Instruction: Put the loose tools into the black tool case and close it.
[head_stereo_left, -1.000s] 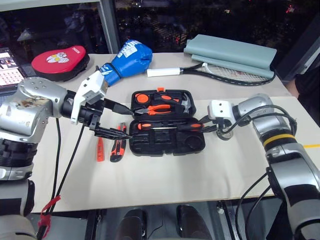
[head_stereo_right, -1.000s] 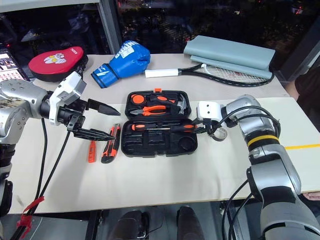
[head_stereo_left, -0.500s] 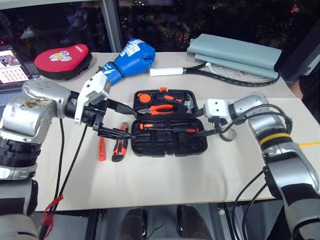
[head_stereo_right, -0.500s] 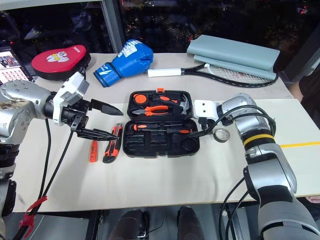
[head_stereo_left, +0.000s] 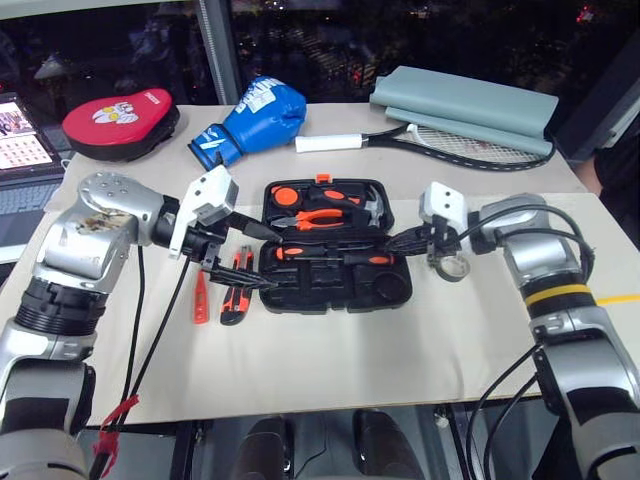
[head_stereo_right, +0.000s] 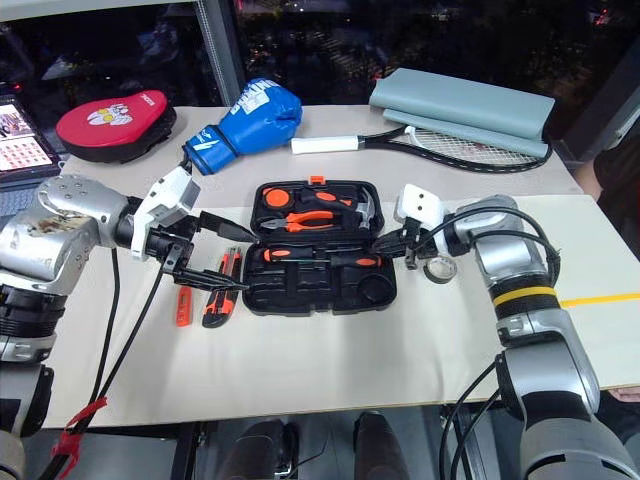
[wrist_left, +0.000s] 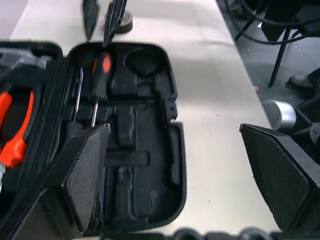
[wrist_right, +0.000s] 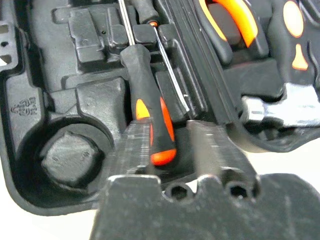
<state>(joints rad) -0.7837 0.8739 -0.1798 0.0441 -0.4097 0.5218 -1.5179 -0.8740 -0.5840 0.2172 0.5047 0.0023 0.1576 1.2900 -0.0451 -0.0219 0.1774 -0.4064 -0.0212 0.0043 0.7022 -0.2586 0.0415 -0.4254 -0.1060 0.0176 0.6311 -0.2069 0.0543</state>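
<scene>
- Right wrist view showed the right gripper at the near right end of the black tool case, its two fingers drawn in but with a narrow gap left between them. Behind that gap lay the orange butt of a screwdriver, already seated in its recess; whether the fingers actually pinched the handle could not be told.
- In the left eye view that gripper pointed left toward the case's right edge, with the small grey tape roll on the table just under and beside the wrist.
- The left gripper stood wide apart, one finger over the case's lid half and the other over the tray half at the left edge, holding nothing. The left wrist view looked between those spread fingers down into empty moulded recesses.
- The case lay open and flat in mid-table, lid half away from the robot, with the orange-handled pliers and a hammer head in the lid; two screwdrivers lay side by side in the tray's top row.
- Left of the case, on the table, lay the orange-black utility knife and the slim orange tester screwdriver, apart from each other and from the case.
- Writing: the case floor bore an embossed mark, too small to read. The blue boxing glove carried white lettering, also unreadable.
</scene>
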